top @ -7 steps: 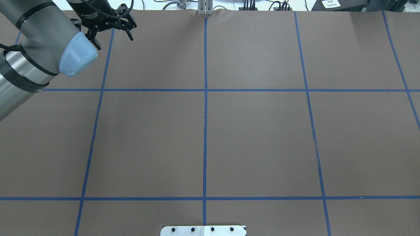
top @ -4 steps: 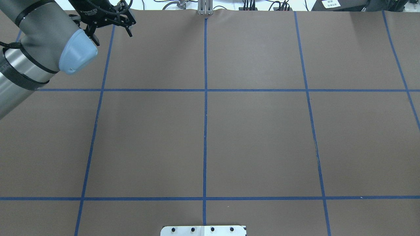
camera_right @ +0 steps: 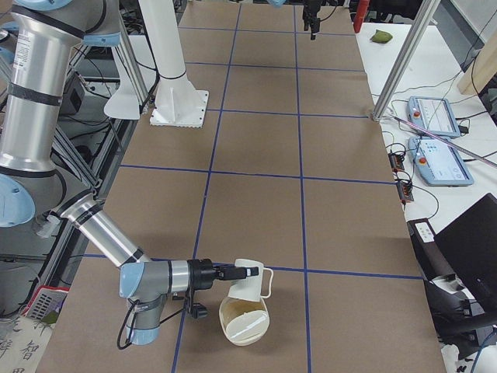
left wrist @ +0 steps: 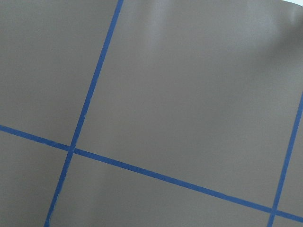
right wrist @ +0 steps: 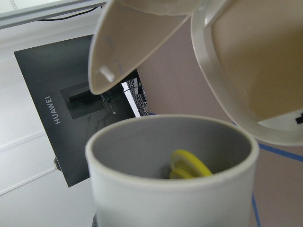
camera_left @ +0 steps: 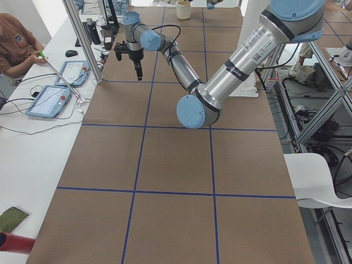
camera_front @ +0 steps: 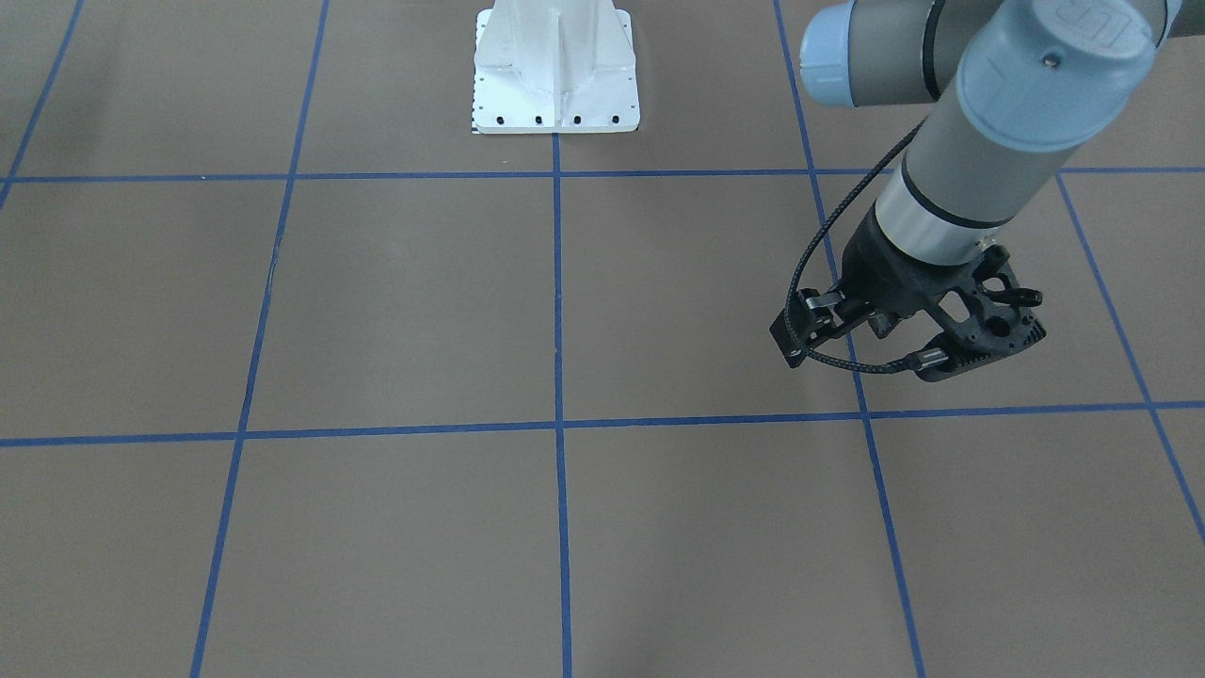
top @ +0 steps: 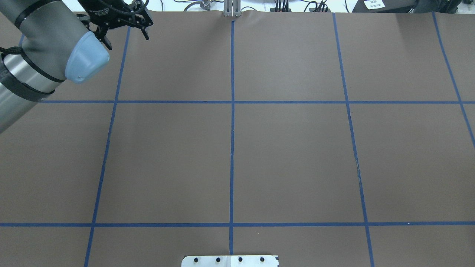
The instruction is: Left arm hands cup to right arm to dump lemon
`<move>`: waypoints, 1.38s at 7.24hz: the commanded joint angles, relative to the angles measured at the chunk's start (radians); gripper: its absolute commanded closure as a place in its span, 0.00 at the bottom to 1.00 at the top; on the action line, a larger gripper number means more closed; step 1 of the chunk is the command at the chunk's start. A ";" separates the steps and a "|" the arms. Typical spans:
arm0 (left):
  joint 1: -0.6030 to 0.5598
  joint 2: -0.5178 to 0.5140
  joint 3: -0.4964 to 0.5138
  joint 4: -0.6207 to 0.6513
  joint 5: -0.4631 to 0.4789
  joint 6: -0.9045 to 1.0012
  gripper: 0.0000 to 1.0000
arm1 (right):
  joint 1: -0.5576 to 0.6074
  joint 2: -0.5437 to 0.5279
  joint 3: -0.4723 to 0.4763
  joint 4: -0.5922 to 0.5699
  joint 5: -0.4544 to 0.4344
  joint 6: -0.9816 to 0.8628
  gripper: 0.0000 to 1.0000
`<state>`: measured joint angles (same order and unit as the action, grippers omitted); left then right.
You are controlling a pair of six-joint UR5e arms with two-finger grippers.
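Observation:
In the right wrist view the cream cup [right wrist: 170, 194] fills the foreground, mouth open toward the camera, with the yellow lemon [right wrist: 190, 165] slice inside on its grey wall. In the exterior right view the cup [camera_right: 250, 286] sits at the tip of my right gripper [camera_right: 242, 273], low over the table's near end. Its fingers are closed on the cup. My left gripper [top: 128, 41] is open and empty near the table's far left edge. Its perforated bracket [camera_front: 941, 315] sits beside the fingers in the front-facing view.
A larger cream vessel [right wrist: 255, 71] stands upright right beside the cup, and also shows in the exterior right view [camera_right: 243, 320]. The white robot pedestal [camera_front: 555, 66] stands at the middle of the table's long edge. A black monitor [right wrist: 71, 109] and tablets [camera_right: 439, 116] lie off the table's operator side.
My left gripper has moved a little farther toward the table's far edge, still open and empty.

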<state>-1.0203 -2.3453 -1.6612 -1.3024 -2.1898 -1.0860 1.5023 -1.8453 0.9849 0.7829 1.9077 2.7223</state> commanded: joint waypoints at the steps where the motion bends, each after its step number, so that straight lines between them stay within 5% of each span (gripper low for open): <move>1: -0.006 0.000 -0.003 0.000 0.001 0.000 0.00 | 0.013 0.018 -0.035 0.059 0.001 0.094 1.00; 10: 0.002 -0.028 -0.011 0.035 0.073 0.000 0.00 | 0.058 0.066 -0.130 0.141 0.014 0.332 1.00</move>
<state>-1.0182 -2.3727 -1.6710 -1.2672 -2.1221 -1.0861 1.5568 -1.7841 0.8552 0.9209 1.9218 3.0167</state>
